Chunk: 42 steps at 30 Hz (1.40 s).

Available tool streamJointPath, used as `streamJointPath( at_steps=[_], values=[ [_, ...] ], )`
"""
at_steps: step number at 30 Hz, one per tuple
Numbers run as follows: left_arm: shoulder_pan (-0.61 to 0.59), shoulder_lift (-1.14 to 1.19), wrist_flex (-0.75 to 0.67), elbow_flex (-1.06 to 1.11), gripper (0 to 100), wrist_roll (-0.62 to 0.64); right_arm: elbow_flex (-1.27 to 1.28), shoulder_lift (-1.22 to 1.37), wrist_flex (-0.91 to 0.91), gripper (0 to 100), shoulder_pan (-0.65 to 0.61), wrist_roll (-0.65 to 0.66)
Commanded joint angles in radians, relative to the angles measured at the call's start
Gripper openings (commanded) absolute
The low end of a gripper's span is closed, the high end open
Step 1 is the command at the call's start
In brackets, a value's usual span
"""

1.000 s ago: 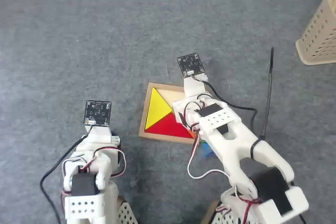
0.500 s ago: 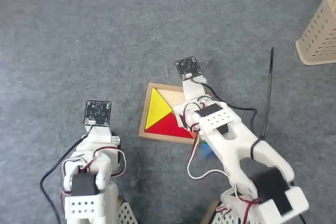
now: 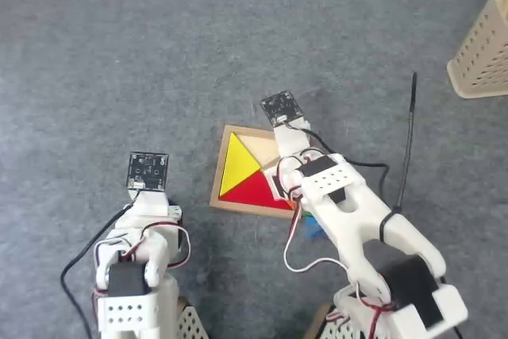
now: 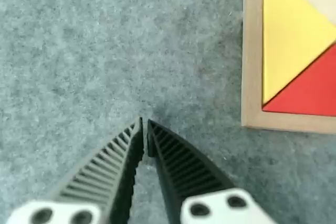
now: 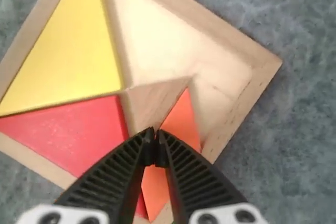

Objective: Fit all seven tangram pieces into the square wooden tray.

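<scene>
Wooden tray [image 3: 217, 172] holding yellow triangle [image 3: 236, 166] and red triangle [image 3: 255, 191], right arm [image 3: 337, 196] over its right side, left arm [image 3: 139, 236] apart

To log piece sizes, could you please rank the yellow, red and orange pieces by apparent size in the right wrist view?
1. Yellow triangle, largest showing.
2. Red triangle, close to it; right gripper covers part, so unsure.
3. Orange piece, clearly smallest.
</scene>
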Motion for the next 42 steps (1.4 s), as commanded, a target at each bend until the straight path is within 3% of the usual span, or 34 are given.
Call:
streamJointPath(
  at_steps=[1, 7, 10, 21, 42],
  values=[
    [0.005, -0.018, 0.006, -0.010, 2, -0.003, -0.023, -0.019, 0.036, 0.7, -0.016, 0.017],
    [0.005, -0.018, 0.006, -0.010, 2, -0.003, -0.052, -0.116, 0.027, 0.7, -0.004, 0.011],
    [0.005, -0.018, 0.006, -0.010, 2, -0.003, -0.066, -0.131, -0.013, 0.7, -0.004, -0.064],
    [0.005, -0.018, 0.006, -0.010, 2, -0.003, -0.044, 0.064, -0.203, 0.7, -0.001, -0.091],
    [0.005, -0.018, 0.006, -0.010, 2, -0.003, -0.038, 0.044, -0.018, 0.7, -0.007, -0.089]
  ],
)
